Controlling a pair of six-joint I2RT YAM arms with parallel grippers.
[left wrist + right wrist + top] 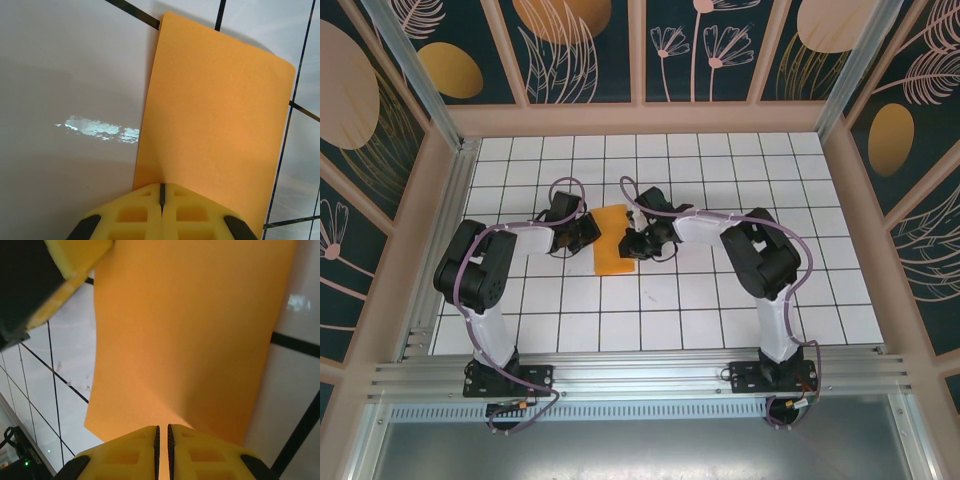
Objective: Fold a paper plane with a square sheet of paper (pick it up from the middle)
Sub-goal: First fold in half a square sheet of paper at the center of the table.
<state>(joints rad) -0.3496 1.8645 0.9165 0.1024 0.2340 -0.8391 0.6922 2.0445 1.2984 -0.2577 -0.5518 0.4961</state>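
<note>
The square sheet of paper point(610, 255) is bright orange and looks like a narrow upright rectangle in the top view, lying between the two grippers on the white grid table. My left gripper point(588, 232) is at its left edge. In the left wrist view its yellow jaws point(161, 186) are shut, with the sheet point(215, 115) running in under their tips. My right gripper point(633, 243) is at the sheet's right edge. Its jaws point(162, 427) are nearly together over the paper point(185, 330), which bows up toward them. The left fingertip point(70, 260) shows at the sheet's far corner.
The white tiled table point(720, 300) stretches all round the sheet, with walls of leaf patterns and dull orange ovals point(450, 70) behind and at the sides. An aluminium rail point(640, 375) runs along the near edge by the arm bases.
</note>
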